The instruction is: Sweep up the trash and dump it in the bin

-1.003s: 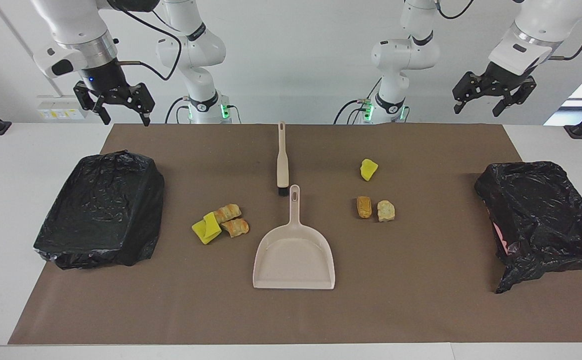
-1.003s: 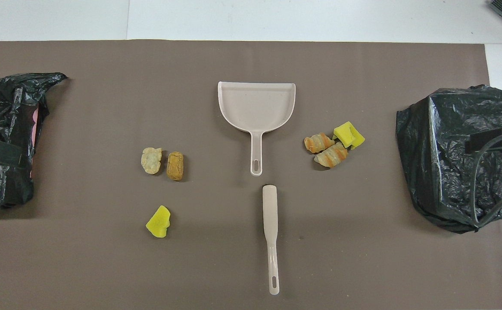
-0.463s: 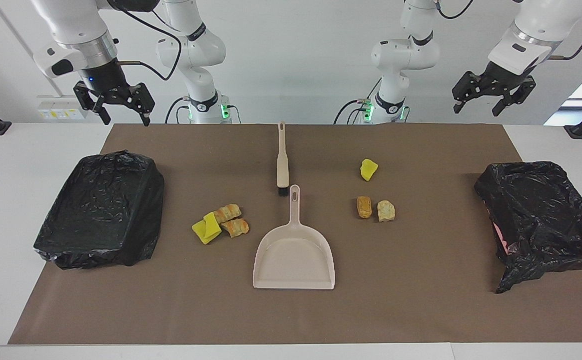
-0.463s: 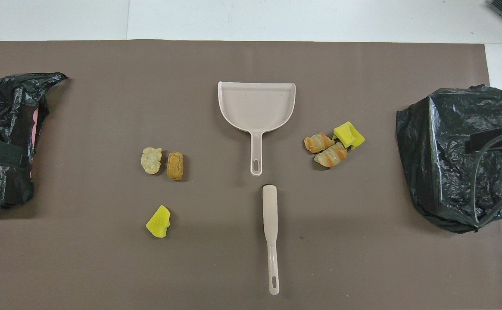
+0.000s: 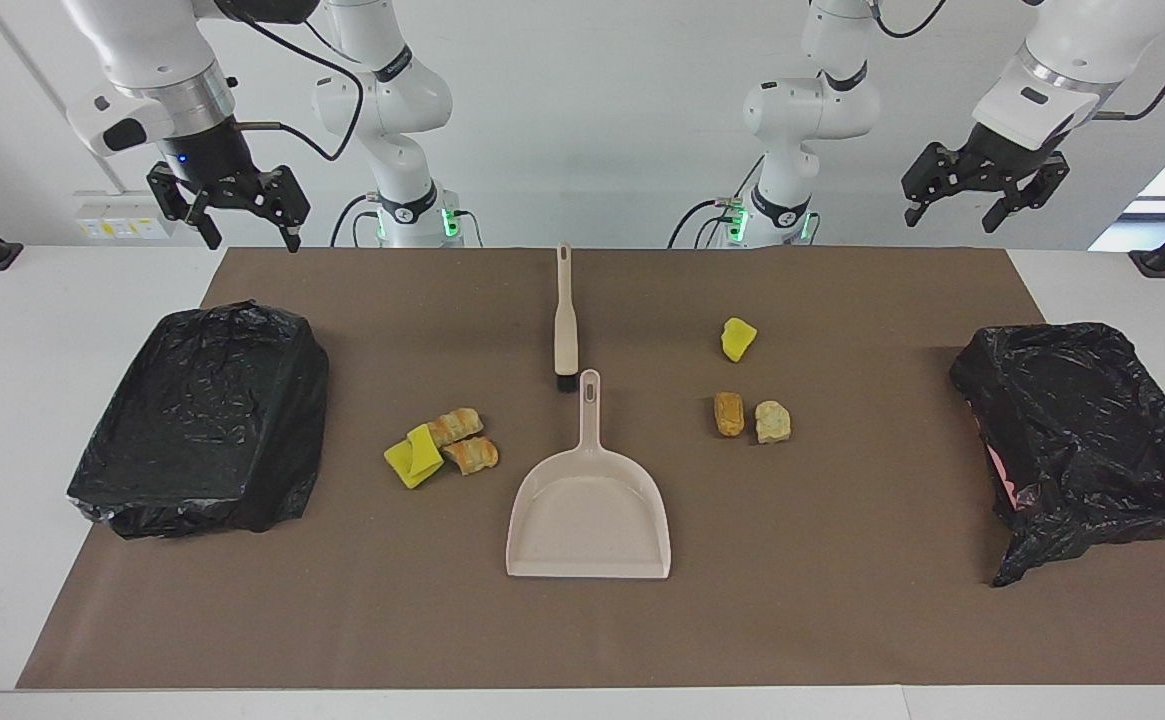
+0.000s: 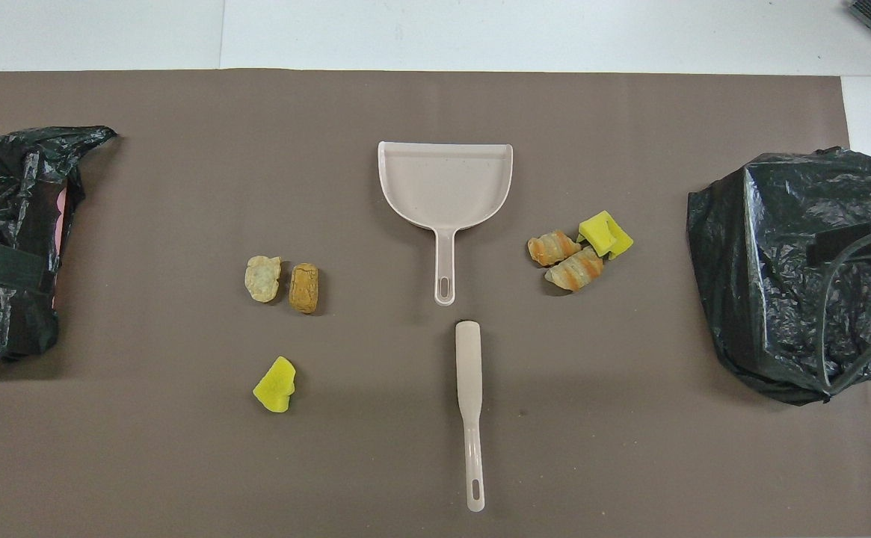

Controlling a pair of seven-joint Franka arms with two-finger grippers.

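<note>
Barely shifted since before, the left gripper (image 5: 972,205) hangs spread at two o'clock. Right gripper (image 5: 239,215) waits spread at ten o'clock; trash (image 5: 442,445) lies unswept.

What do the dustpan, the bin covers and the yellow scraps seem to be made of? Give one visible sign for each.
Dustpan: probably moulded plastic, matte beige, with thin even walls and a slotted handle.
Bin covers: thin black plastic film, glossy and crinkled.
Yellow scraps: likely sponge foam, with a dull, porous look and torn edges.
</note>
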